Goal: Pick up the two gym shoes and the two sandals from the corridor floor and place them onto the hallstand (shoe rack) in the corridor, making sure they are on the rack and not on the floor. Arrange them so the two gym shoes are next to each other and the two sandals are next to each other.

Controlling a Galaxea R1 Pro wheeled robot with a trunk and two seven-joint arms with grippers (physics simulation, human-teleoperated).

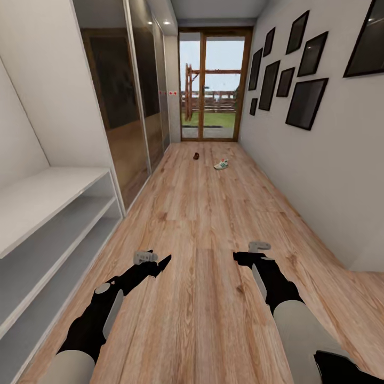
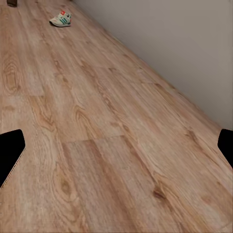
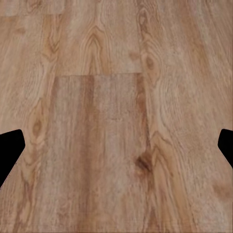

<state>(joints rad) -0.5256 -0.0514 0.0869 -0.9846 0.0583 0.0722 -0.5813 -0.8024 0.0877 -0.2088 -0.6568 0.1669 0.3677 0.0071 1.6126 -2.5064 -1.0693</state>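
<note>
The left gripper (image 1: 160, 262) and the right gripper (image 1: 242, 257) both hang low and forward over the corridor floor (image 1: 202, 224), each with its fingers spread wide and nothing between them; in both wrist views only dark fingertips (image 2: 10, 153) show at the frame edges, with bare planks in the gap. This reads as a travelling pose: arms tucked ahead of the trunk and jaws ready, since nothing is within reach yet. Far down the corridor, near the glass door (image 1: 213, 85), one gym shoe (image 1: 221, 164) lies on the planks, white with green stripes, and the left wrist view catches it too, well away from the fingers. A small dark brown shape (image 1: 196, 156) lies just left of it and a little farther off; it is probably a sandal, but it is too small to tell for sure. The second shoe and second sandal cannot be made out. The hallstand (image 1: 48, 213) stands close on the robot's left, its low grey tiers bare, beside the mirrored wardrobe (image 1: 133, 106). Judged from this, no footwear is on the rack and the task is at its start; the next step calls for driving down to the shoe.
</note>
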